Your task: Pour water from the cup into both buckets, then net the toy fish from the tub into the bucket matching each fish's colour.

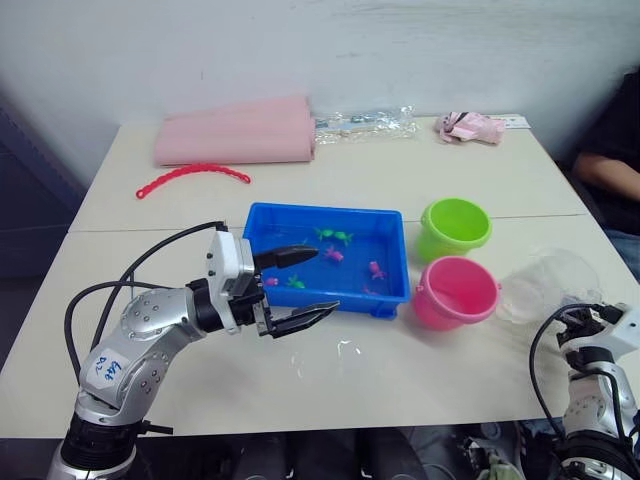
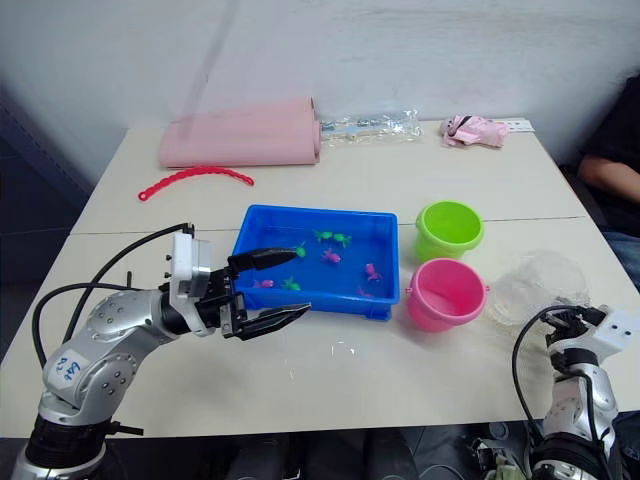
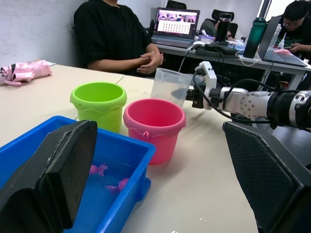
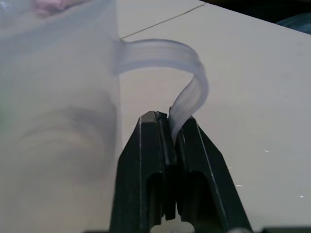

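Observation:
The blue tub (image 1: 300, 215) sits mid-table with several tiny green fish (image 1: 335, 237) and pink fish (image 1: 333, 255) in it. To its right stand the lime green bucket (image 1: 455, 228), farther back, and the pink bucket (image 1: 457, 292), nearer. The clear cup (image 1: 545, 285) stands upright on the table right of the pink bucket. My right gripper (image 4: 170, 121) is shut on the cup's handle (image 4: 189, 87). My left gripper (image 1: 322, 280) is open at the tub's near-left corner, one finger over the water and one outside the near wall, holding nothing.
At the far side lie a folded pink cloth (image 1: 235, 133), a red beaded strip (image 1: 192, 175), a clear plastic bag (image 1: 365, 124) and a small pink item (image 1: 470, 127). A person (image 1: 615, 130) sits at the table's right side.

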You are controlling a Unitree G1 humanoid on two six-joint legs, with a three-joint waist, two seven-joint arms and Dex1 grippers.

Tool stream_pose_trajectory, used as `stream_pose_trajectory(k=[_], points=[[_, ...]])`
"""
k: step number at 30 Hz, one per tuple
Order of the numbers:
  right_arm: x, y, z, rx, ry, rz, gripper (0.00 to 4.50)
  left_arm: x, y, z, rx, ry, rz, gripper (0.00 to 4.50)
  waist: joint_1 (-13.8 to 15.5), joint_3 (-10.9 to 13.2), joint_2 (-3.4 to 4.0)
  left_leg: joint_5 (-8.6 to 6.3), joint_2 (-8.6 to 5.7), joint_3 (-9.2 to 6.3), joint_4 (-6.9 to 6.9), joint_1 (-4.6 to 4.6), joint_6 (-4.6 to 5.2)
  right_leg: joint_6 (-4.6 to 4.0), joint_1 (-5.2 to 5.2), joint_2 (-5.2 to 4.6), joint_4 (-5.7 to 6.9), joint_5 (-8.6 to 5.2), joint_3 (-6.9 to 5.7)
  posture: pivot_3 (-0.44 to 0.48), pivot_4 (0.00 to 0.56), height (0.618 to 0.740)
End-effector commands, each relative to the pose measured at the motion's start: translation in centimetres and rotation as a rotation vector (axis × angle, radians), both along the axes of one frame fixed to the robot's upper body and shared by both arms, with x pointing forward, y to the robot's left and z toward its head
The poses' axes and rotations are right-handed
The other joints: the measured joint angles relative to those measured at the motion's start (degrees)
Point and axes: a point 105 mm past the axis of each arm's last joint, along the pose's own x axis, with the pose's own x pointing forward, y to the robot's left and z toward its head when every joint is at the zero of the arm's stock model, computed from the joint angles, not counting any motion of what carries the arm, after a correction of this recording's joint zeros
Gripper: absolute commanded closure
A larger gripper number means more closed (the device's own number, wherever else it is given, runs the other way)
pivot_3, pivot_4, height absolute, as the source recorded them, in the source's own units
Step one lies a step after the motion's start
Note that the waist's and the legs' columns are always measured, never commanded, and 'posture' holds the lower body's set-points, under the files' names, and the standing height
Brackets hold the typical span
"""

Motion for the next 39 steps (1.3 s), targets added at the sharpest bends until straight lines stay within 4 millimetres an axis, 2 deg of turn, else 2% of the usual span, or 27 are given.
stream_pose_trajectory(k=[1, 4, 9, 13, 17, 20, 28, 39], points=[[-0.4, -1.0, 2.7, -0.058, -0.081, -0.015, 4.45, -0.2, 0.0, 0.5, -0.017, -0.034, 0.007, 0.00, -0.1, 0.0, 0.02, 0.00, 0.00, 0.00, -0.01, 0.00, 0.00, 0.00, 0.00, 0.00, 0.00, 0.00, 0.01, 0.000, 0.150, 0.740], [-0.8, -1.2, 3.8, -0.104, -0.091, -0.012, 4.45, -0.2, 0.1, 0.4, -0.021, -0.034, 0.010, 0.00, -0.3, 0.0, 0.07, -0.01, 0.01, 0.01, -0.03, -0.01, -0.01, 0.00, -0.03, 0.00, 0.00, 0.00, 0.01, 0.000, 0.150, 0.740], [-1.7, -1.3, 7.4, -0.289, -0.089, 0.029, 4.45, -0.1, 0.3, 0.3, -0.021, -0.030, 0.013, 0.00, -0.4, 0.1, 0.17, -0.01, 0.00, 0.05, -0.04, -0.03, -0.02, 0.00, -0.07, -0.02, -0.01, 0.00, 0.03, 0.000, 0.150, 0.740], [-2.0, -0.4, 10.7, -0.543, -0.040, 0.118, 4.45, 0.1, 0.2, -0.1, -0.017, -0.019, -0.002, 0.00, -0.4, 0.1, 0.17, -0.02, 0.02, 0.09, -0.06, -0.02, -0.03, 0.01, -0.10, 0.00, -0.01, 0.00, 0.05, 0.000, 0.150, 0.740], [-2.1, 0.4, 12.4, -0.731, 0.015, 0.172, 4.45, 0.4, 0.1, -0.3, -0.013, -0.013, -0.020, 0.00, -0.4, 0.1, 0.13, -0.03, 0.09, 0.16, -0.06, -0.01, -0.05, 0.01, -0.15, 0.06, -0.02, 0.00, 0.08, 0.000, 0.150, 0.740], [-2.0, 1.1, 13.9, -0.803, 0.014, 0.177, 4.45, 0.6, -0.1, -0.4, -0.015, -0.007, -0.042, 0.00, -0.4, 0.1, 0.10, -0.02, 0.10, 0.19, -0.06, -0.02, -0.07, 0.01, -0.17, 0.07, -0.01, 0.00, 0.09, 0.000, 0.150, 0.740], [-1.2, 4.0, 16.0, -1.062, 0.024, 0.210, 4.45, 1.4, -0.4, -0.6, 0.001, -0.002, -0.086, 0.00, -0.3, 0.2, 0.00, -0.01, 0.11, 0.30, -0.04, -0.04, -0.09, 0.03, -0.27, 0.11, 0.01, 0.01, 0.15, 0.000, 0.150, 0.740], [0.1, 6.2, 16.5, -1.254, 0.020, 0.195, 4.45, 1.7, -1.1, -0.9, -0.002, -0.004, -0.111, 0.00, -0.3, 0.2, -0.07, 0.00, 0.12, 0.44, -0.03, -0.04, -0.10, 0.06, -0.35, 0.12, 0.01, 0.02, 0.12, 0.000, 0.150, 0.740]])
